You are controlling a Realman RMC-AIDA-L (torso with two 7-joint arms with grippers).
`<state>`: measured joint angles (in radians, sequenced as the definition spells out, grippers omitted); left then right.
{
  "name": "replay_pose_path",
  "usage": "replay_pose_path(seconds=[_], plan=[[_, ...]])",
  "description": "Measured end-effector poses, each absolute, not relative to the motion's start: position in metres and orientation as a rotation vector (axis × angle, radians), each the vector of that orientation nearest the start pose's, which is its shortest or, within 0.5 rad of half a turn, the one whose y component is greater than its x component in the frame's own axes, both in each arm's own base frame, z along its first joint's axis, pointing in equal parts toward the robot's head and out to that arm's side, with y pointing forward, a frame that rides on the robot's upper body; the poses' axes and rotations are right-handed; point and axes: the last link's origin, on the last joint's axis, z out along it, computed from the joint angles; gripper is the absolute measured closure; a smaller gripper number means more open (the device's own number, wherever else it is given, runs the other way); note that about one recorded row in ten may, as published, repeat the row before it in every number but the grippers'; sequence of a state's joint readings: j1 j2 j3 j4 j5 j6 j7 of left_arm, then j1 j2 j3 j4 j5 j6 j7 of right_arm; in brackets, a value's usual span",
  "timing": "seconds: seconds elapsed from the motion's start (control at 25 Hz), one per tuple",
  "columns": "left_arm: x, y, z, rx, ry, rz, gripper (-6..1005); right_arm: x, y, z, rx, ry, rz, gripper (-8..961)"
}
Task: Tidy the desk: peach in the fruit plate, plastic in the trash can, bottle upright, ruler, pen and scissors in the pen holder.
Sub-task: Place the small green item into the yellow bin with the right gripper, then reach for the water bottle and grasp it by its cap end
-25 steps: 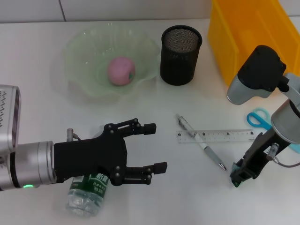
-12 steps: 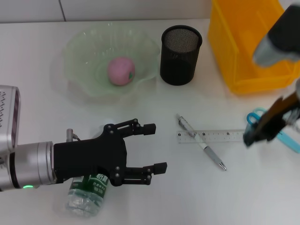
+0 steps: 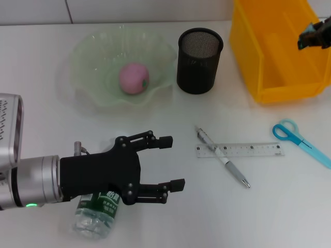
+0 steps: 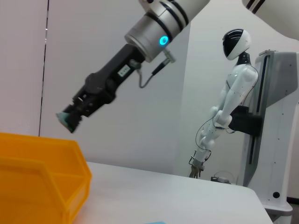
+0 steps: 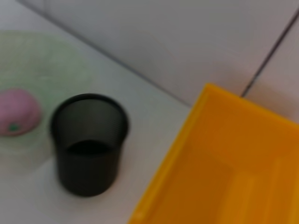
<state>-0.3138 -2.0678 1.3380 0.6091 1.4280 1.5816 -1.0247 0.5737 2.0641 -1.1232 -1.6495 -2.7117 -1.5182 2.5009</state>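
The pink peach (image 3: 134,78) lies in the green fruit plate (image 3: 93,51). Behind the desk's middle stands the black mesh pen holder (image 3: 199,60). The pen (image 3: 222,163) lies across the clear ruler (image 3: 239,150), with the blue scissors (image 3: 300,140) to their right. On its side under my left arm lies the bottle (image 3: 95,214). My left gripper (image 3: 171,161) is open and holds nothing. My right gripper (image 3: 315,35) hangs over the yellow trash can (image 3: 274,46), shut on a small pale-green bit of plastic (image 4: 67,120).
The right wrist view looks down on the pen holder (image 5: 88,144), the peach (image 5: 18,112) and the trash can (image 5: 233,177). A white humanoid robot (image 4: 224,107) stands far beyond the desk.
My right gripper has risen from the desk near the pen's tip and travelled back and to the right, over the yellow trash can. The left arm has not moved.
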Motion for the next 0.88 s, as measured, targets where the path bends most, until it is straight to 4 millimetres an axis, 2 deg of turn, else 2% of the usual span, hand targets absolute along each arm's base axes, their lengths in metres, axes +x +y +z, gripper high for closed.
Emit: replay_pose_path(seconds=[0.36,0.56,0.76,0.88], plan=[[-0.247,0.254,-0.051,-2.853,-0.256,-0.994,138,0.195,0.418,0.083,-2.169,0.713,-0.192,675],[-0.247,0.254,-0.051,-2.853,-0.256,-0.999,139,0.197,0.421,0.079,-2.157,0.696,-0.171,489],[-0.248,0.253,-0.051,-2.852,-0.260,-1.000,139,0.193,0.420,0.080,-2.159,0.682,-0.168,389],[-0.248,0.253,-0.050,-2.851,-0.255,-1.005,139,0.183,0.412,0.087,-2.167,0.680,-0.096,329]])
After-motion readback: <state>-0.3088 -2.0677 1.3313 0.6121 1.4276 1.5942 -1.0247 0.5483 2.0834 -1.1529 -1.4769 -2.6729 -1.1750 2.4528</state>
